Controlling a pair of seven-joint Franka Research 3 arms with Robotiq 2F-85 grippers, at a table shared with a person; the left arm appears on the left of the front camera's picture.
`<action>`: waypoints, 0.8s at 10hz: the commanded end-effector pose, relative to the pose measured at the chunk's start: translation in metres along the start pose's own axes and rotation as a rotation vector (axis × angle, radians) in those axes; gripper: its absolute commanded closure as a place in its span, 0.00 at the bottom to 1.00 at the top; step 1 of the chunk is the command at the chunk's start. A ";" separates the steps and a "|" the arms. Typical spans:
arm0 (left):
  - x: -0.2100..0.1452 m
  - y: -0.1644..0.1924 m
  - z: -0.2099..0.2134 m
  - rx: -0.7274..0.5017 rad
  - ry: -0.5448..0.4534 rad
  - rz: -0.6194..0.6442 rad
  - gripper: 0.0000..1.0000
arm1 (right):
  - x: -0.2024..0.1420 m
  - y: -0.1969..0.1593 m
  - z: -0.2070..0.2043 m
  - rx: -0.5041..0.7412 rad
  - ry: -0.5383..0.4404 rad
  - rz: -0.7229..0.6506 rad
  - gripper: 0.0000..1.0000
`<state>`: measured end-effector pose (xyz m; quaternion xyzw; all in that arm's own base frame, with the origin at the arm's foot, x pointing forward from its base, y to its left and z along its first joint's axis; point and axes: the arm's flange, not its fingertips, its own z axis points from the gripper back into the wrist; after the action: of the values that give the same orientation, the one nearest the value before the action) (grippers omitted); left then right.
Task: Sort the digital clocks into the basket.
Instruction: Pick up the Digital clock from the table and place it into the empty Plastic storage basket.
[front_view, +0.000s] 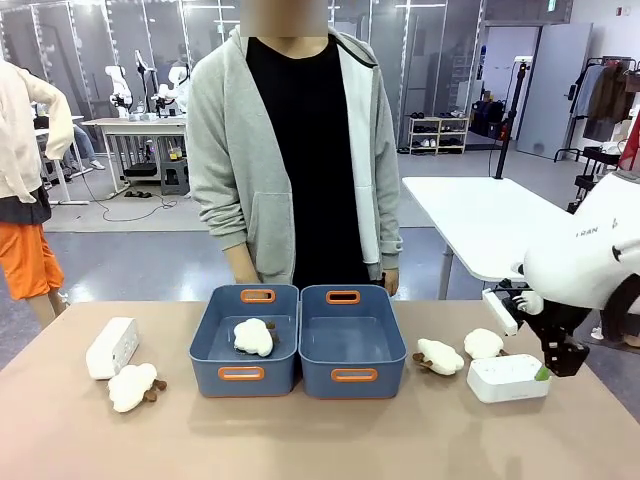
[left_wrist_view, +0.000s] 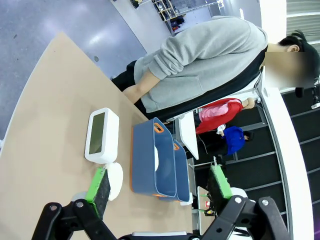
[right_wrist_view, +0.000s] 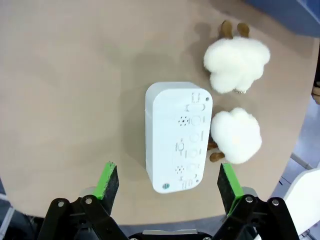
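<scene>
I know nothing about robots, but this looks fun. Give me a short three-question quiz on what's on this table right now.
1. How many white digital clocks lie on the table?
2. True or false: the right gripper hangs open over a clock.
3. What lies in the left basket? A) a plush toy B) a clock C) nothing
Key: 1 two; 2 true; 3 A.

White left digital clock (front_view: 111, 347) and right digital clock (front_view: 508, 378) well apart on the table (front_view: 300, 440), blue basket (front_view: 322, 380) between them.
</scene>
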<state>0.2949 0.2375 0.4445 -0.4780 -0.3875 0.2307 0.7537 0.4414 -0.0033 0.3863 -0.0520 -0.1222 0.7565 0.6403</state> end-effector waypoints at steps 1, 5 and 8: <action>0.001 0.000 -0.001 -0.020 -0.003 0.012 0.00 | -0.010 -0.009 -0.020 0.038 -0.105 -0.036 0.00; 0.001 0.000 -0.001 -0.020 -0.003 0.012 0.00 | -0.014 -0.030 -0.054 0.042 -0.154 -0.044 0.00; 0.001 0.000 -0.001 -0.020 -0.003 0.012 0.00 | -0.012 -0.035 -0.076 0.106 -0.146 -0.060 0.00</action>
<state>0.2948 0.2376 0.4445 -0.4782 -0.3875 0.2307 0.7536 0.4881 0.0007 0.3260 0.0301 -0.1317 0.7408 0.6581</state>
